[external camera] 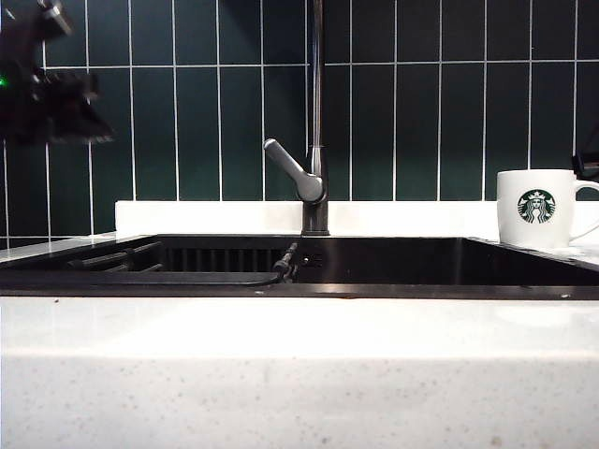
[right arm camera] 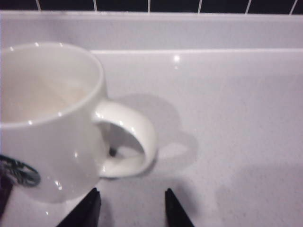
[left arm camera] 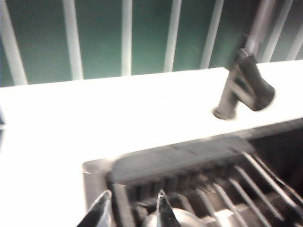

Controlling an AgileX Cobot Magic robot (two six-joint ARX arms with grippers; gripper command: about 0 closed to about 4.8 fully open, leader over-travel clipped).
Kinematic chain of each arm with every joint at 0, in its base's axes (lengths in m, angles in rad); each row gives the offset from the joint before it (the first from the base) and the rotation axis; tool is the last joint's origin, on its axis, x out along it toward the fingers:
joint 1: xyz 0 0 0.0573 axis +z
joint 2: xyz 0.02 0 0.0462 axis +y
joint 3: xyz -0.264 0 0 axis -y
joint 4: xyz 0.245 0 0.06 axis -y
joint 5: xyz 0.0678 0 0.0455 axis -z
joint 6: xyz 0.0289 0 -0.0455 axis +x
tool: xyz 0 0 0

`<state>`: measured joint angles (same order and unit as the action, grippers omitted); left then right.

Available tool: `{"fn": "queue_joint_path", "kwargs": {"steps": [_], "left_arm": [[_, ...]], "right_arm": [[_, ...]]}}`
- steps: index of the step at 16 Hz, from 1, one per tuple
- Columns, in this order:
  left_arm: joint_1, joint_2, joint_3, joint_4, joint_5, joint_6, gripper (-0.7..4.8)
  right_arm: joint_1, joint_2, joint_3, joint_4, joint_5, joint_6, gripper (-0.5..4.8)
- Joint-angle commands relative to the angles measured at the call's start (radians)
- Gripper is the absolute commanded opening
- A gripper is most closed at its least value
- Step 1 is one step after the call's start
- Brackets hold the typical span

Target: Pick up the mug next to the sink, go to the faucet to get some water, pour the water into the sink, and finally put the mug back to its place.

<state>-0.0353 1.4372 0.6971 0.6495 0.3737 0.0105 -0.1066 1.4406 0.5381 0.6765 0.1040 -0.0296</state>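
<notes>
Right wrist view: right gripper with black fingers spread, holding nothing, just short of the white ceramic Starbucks mug; its loop handle points toward the gap between the fingertips, not touching. Mug stands upright on the white speckled stone countertop, right of the wide black sink. Left gripper, fingertips apart, hangs over the sink's left end. Behind, the tall dark-grey metal faucet.

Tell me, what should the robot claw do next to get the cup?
Probably ease the right claw forward until its open fingers sit either side of the mug handle, then close. The mug stands upright and untouched on the countertop, with the handle just ahead of the claw. The left claw is moving over the sink.
</notes>
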Motion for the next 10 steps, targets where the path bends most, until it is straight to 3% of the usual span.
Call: {"fn": "queue_joint_path", "kwargs": {"steps": [1,10], "left_arm": [[-0.038,0.063,0.006,0.124,0.014,0.008,1.22],[-0.052,0.068,0.006,0.169,0.030,-0.007,1.21]], "right_arm": [[0.002,0.071,0.003,0.119,-0.002,0.004,1.91],[0.001,0.093,0.014,0.203,-0.002,0.004,1.91]]}}
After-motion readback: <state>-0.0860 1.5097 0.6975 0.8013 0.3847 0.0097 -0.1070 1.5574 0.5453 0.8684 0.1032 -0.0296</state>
